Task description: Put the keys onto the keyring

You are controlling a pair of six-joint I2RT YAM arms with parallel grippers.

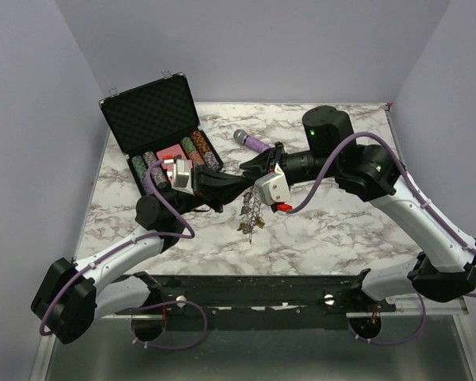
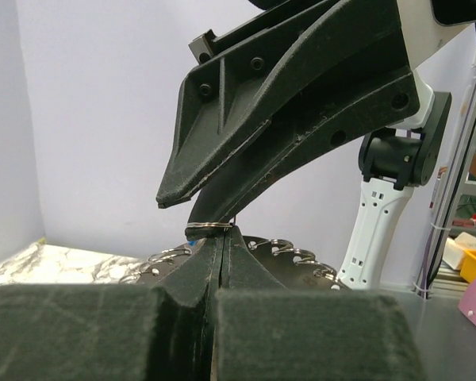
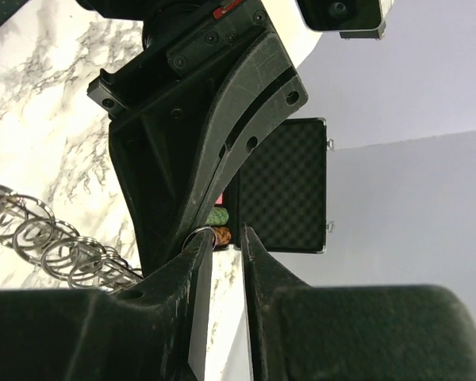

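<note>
Left pincer (image 2: pixel 220 234) clamps the keyring (image 2: pixel 289 248); right pincer (image 3: pixel 224 235) stands apart; keys (image 1: pixel 250 221) hang blurred, mostly hidden.

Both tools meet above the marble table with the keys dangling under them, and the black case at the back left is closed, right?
No: the black foam-lined case is open, lid raised, round poker chips showing, as the top external view shows. The rest holds: left tool and right tool meet above the marble table, metal keys dangling under them.
</note>
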